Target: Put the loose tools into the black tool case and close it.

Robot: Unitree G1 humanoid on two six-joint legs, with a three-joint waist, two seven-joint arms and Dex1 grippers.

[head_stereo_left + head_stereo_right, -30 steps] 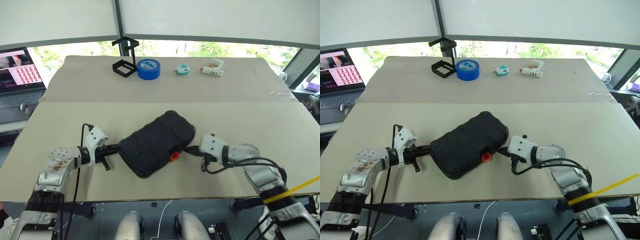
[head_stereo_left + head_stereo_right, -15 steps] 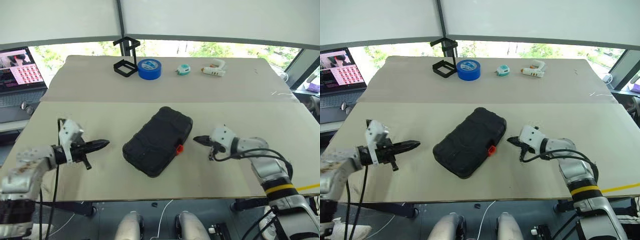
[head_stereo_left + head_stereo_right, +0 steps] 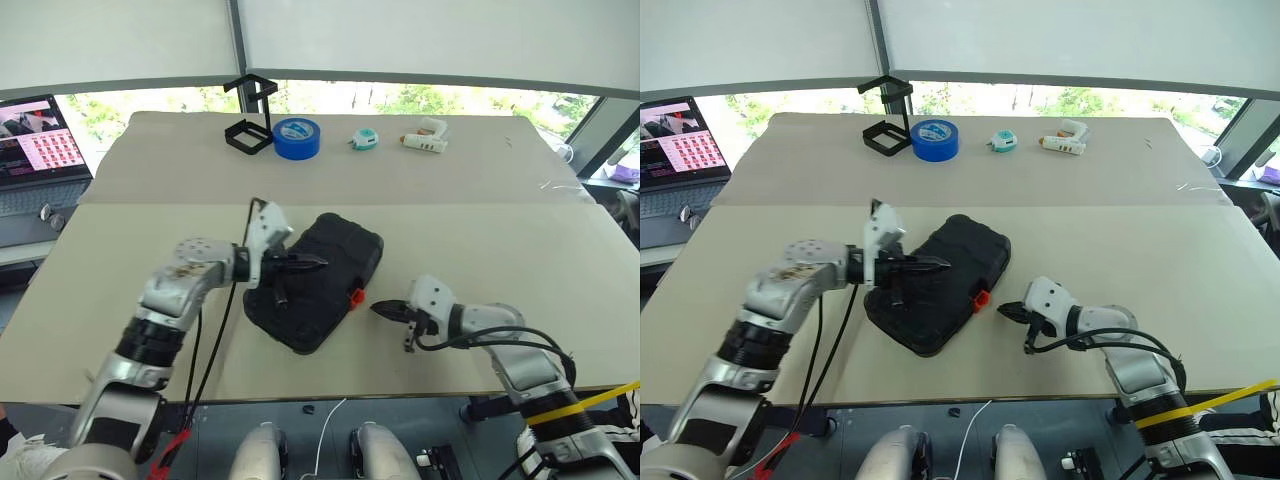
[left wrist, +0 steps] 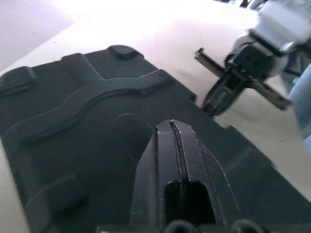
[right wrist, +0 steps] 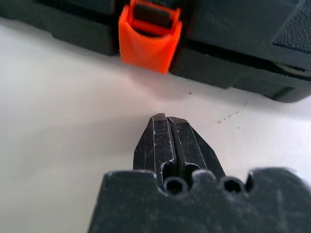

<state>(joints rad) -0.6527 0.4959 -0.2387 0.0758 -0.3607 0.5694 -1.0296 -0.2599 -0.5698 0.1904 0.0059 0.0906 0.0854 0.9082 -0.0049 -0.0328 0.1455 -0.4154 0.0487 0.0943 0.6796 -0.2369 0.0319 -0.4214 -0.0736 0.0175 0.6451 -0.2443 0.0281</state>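
Observation:
The black tool case [image 3: 315, 285] lies shut on the middle of the table, its lid [image 4: 73, 145] up and its orange latch [image 3: 353, 297] on the near right side. My left gripper [image 3: 318, 264] is shut with nothing in it and hovers just over the lid, pointing right. My right gripper [image 3: 378, 309] is also shut and empty. It sits low over the table, a short way from the latch [image 5: 149, 36] and pointing at it. The loose tools are out of view.
Along the far edge of the table stand a black wire-frame stand [image 3: 250, 125], a blue tape roll [image 3: 296, 137], a small teal object [image 3: 366, 140] and a white glue gun [image 3: 426, 138]. A laptop [image 3: 35, 140] sits off the table's left side.
Both grippers left the case's ends. The left one swung out to the left, then right and up over the lid. The right one drew back a little. The case turned slightly.

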